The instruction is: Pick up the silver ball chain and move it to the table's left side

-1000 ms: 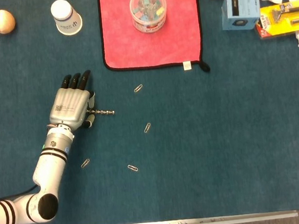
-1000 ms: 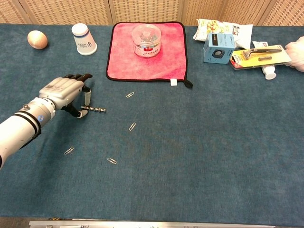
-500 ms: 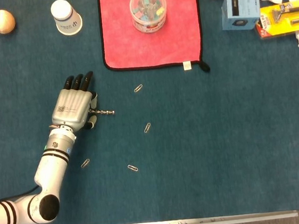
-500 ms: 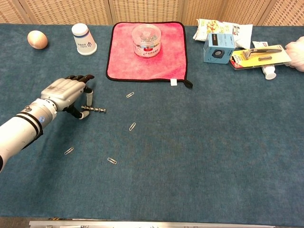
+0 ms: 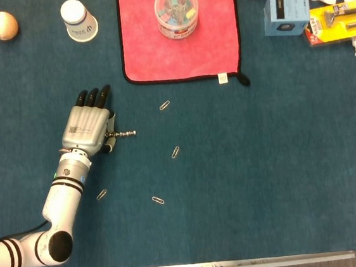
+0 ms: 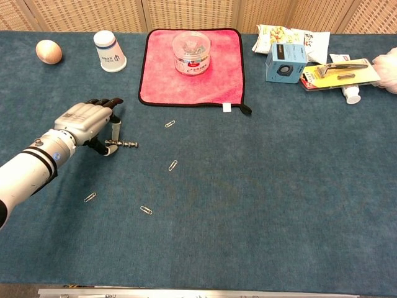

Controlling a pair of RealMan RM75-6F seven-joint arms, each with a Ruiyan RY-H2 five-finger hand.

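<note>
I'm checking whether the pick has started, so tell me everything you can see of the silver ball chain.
The silver ball chain is a short string of small shiny metal beads, lying flat and nearly straight on the blue table, running left to right. Its left end sits at the fingers of the left hand, which seem to touch or pinch it; the contact is too small to tell. The rest lies free on the table, apart from the scattered paper clips. It is left of centre, below the pink cloth.

Two cameras over one blue surface (image 5: pixel 283 161)

The head view looks straight down from high above; the chest view sits lower at the near edge, looking obliquely toward the far panelled wall. Both take in the pink cloth (image 5: pixel 182 50) (image 6: pixel 192 77) and the left hand (image 5: pixel 88 125) (image 6: pixel 84 121).
</note>
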